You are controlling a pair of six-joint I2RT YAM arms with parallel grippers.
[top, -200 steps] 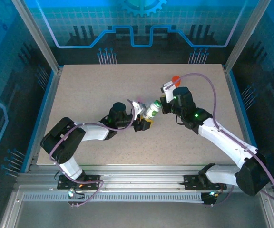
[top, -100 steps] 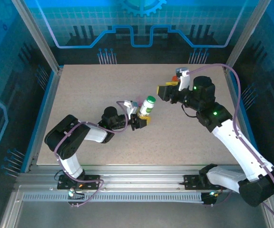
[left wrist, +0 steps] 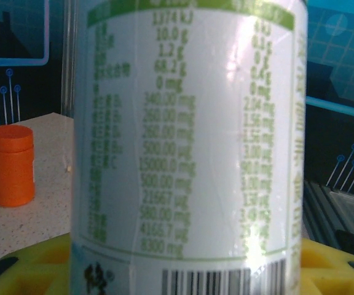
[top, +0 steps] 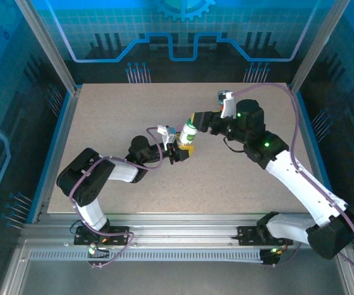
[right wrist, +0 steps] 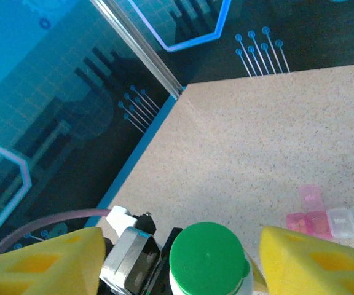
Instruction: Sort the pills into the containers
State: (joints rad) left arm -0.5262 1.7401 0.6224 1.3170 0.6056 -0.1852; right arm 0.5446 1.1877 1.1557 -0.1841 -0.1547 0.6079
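The white bottle (top: 188, 133) is pinched upright by the left hand (top: 182, 150) near the middle of the desk (top: 115, 117); a second ago it was tilted. The right hand (top: 195, 118), then drawn away, has been brought back over the green cap (right wrist: 211, 259), fingers (right wrist: 48, 261) spread clear of it

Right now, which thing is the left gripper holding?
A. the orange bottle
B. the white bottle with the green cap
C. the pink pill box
B: the white bottle sits between the left gripper's yellow fingers, while the orange bottle stands apart on the table.
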